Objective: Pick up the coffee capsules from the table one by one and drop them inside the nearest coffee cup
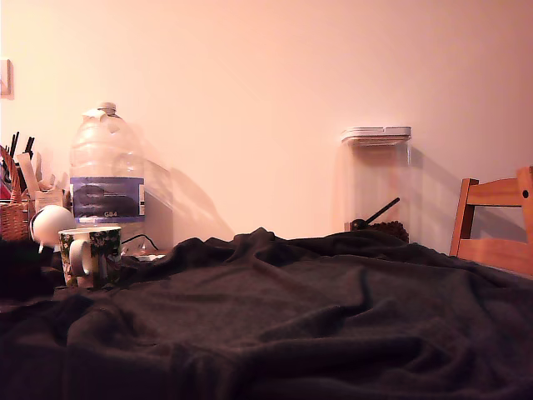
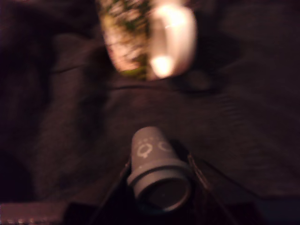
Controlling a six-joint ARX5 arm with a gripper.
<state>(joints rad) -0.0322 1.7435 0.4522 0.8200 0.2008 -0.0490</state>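
Note:
In the wrist view a dark grey-brown coffee capsule (image 2: 152, 157) lies on its side between my gripper's (image 2: 159, 180) two dark fingers, rim toward the camera. Both fingers press against its rim, so the gripper is shut on it. Just beyond stands the coffee cup (image 2: 126, 42), white with a dark leafy pattern, its white handle (image 2: 171, 40) turned toward the gripper. In the exterior view the coffee cup (image 1: 92, 254) sits at the far left on the table's (image 1: 316, 317) rumpled dark cloth. The arm does not show clearly there.
A big clear water bottle (image 1: 107, 171) and a white ball-shaped object (image 1: 52, 223) stand behind the cup. A basket of utensils (image 1: 12, 208) is at the far left. A clear lidded container (image 1: 376, 183) stands against the wall, and a wooden chair (image 1: 498, 221) at the right.

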